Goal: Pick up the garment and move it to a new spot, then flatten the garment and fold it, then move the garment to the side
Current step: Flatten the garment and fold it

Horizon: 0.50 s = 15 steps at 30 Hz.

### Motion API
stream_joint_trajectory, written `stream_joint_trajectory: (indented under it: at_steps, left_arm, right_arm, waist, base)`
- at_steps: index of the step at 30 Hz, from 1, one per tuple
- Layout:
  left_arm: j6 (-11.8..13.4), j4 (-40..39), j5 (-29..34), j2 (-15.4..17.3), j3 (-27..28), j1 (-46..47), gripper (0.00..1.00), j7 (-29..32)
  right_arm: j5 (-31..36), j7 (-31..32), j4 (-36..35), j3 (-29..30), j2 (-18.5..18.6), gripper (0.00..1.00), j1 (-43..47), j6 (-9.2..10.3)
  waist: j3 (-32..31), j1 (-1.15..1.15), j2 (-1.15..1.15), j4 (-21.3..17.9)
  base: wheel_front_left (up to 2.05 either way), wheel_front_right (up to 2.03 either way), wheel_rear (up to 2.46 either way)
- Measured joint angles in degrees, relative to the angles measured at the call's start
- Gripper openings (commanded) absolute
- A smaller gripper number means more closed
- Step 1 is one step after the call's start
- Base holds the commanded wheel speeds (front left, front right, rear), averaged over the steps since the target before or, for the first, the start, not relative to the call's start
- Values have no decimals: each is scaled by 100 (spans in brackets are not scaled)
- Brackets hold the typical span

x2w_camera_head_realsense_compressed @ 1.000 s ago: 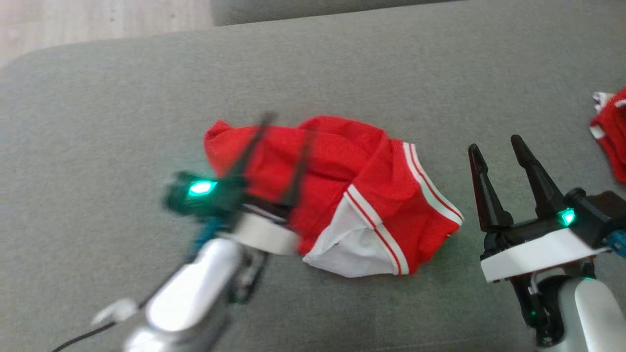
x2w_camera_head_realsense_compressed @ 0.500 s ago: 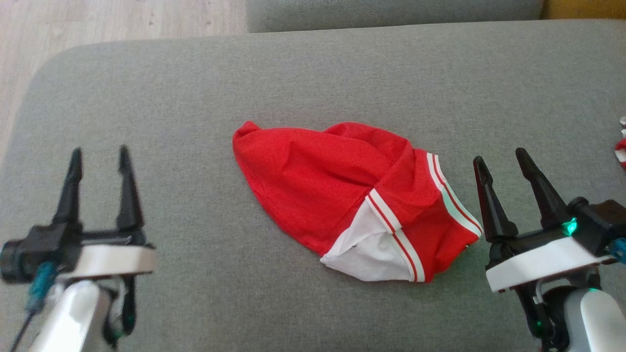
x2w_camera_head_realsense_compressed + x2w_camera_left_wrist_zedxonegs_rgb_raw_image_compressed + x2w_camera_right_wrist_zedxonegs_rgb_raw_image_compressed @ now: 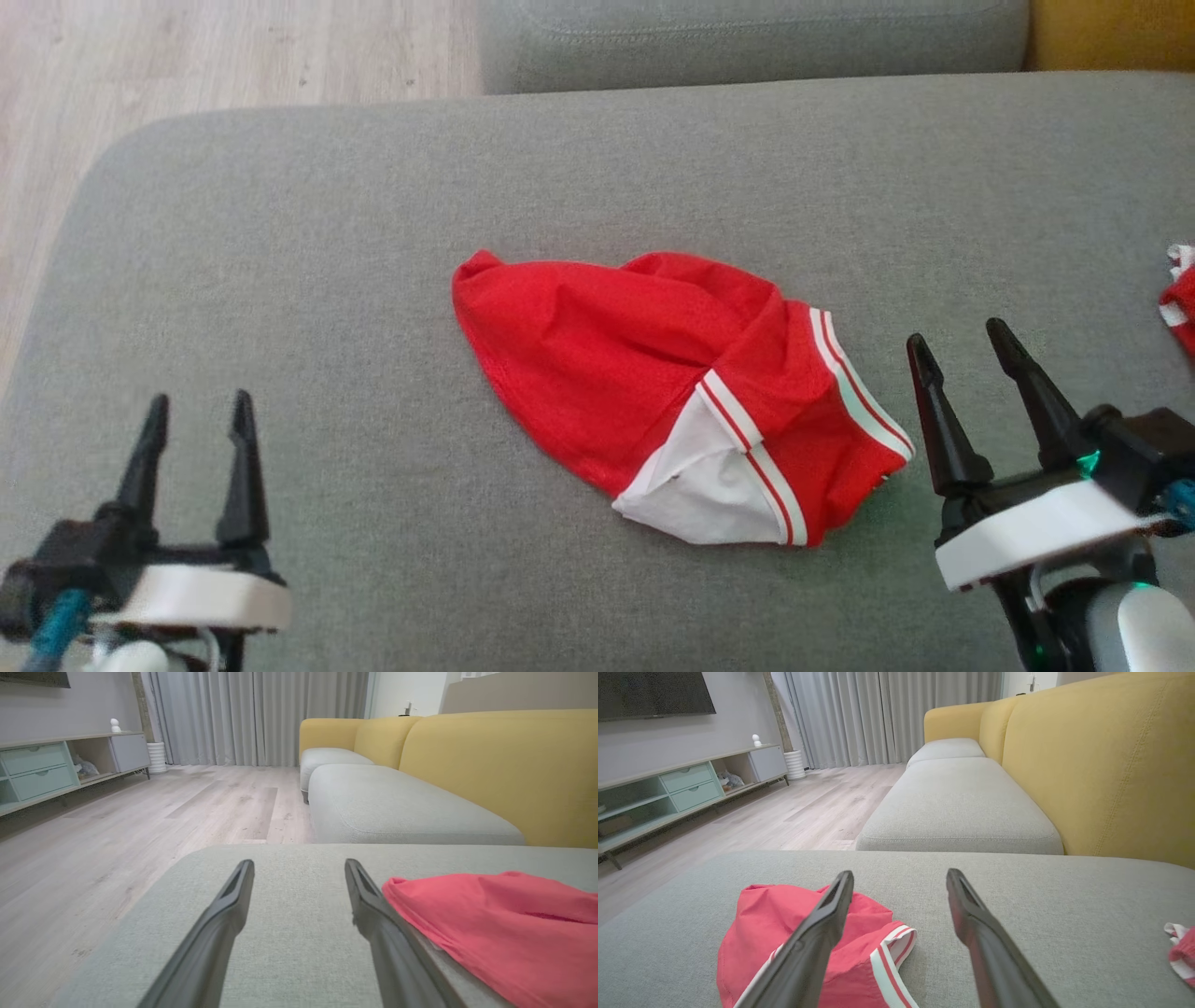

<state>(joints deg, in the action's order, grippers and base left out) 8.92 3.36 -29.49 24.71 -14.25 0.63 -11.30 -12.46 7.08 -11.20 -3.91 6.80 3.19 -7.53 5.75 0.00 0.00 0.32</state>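
left hand (image 3: 201,399) withdrawn leftward | garment (image 3: 635,364) lies between it and right hand (image 3: 957,332), untouched | both hands released

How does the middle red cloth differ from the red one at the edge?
The middle garment lies fully in view; the edge piece is cut off by the frame. The middle garment lies left of the right claw, the edge piece right of it. Both are red, white-trimmed.

Head view: high, facing steeply down on grey ottoman (image 3: 373,233). Left wrist view: low, close over ottoman, level; red garment (image 3: 504,924) at 4 o'clock. Right wrist view: likewise; garment at 8 o'clock. All share garment.
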Motion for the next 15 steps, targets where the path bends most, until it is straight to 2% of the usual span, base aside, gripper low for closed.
stream_joint_trajectory:
  at_steps: [15]
  left_arm:
    - [226,-267,82,-22,-312,-511,100,291]
  right_arm:
    - [141,111,-219,63,-135,100,457,0]
  waist:
    - [-378,0,0,-121]
  base:
    - [0,0,0]
